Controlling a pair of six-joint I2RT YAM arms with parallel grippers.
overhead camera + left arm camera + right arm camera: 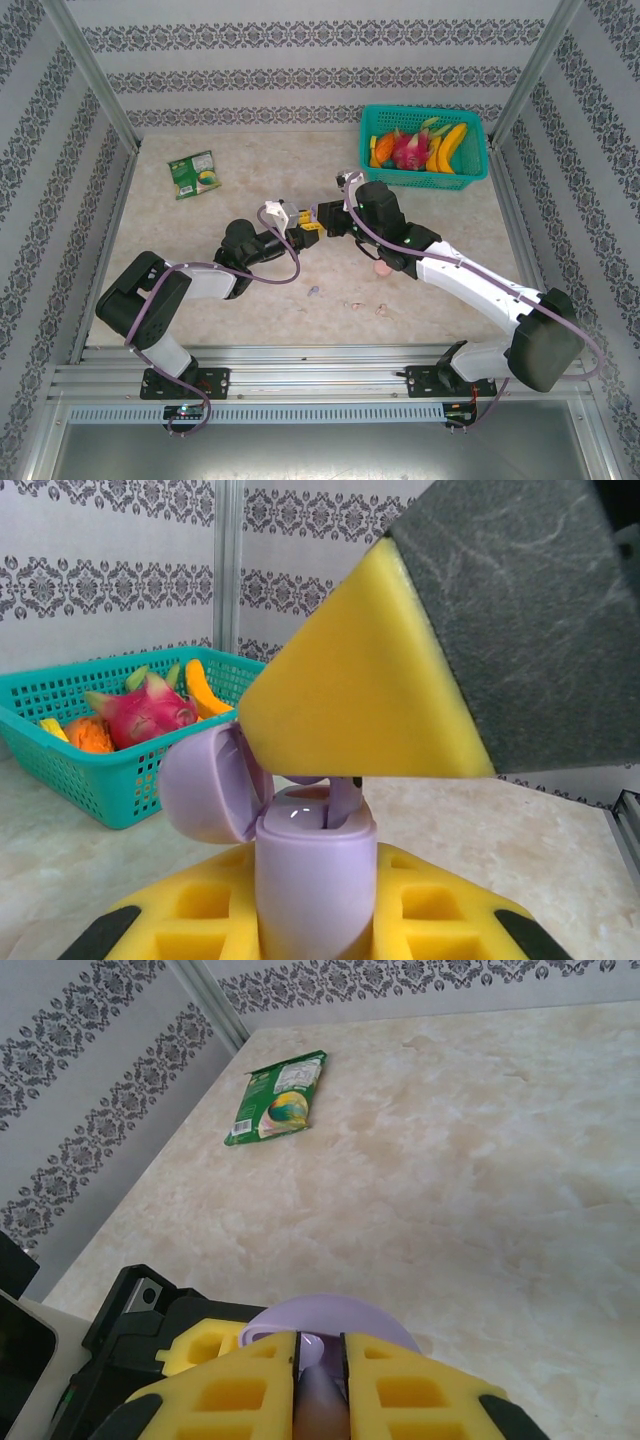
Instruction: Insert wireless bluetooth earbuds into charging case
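The lilac earbud was pinched between the pressed-together yellow foam fingers of the right gripper. It hung directly over the lilac charging case, with its stem at the mouth of the case. The left gripper was clamped on the case's lower body and held it upright above the bench, with the lid swung open to one side.

The earbud looked very light, hard and smooth, so it would probably twist or slip in soft foam. A hold across the bulb seemed best, leaving the stem free to enter its well. The case looked like rigid, glossy plastic, best gripped low on its body, clear of the hinge and lid.

The left wrist view showed the open well, the stem's line into it and the lid's angle, none of which could be made out from above. The right wrist view showed the pinch itself and a green packet farther along the bench. The top view showed both grippers meeting mid-bench and a teal fruit basket. It also showed loose earbuds lying near the front edge, one lilac and two pink.
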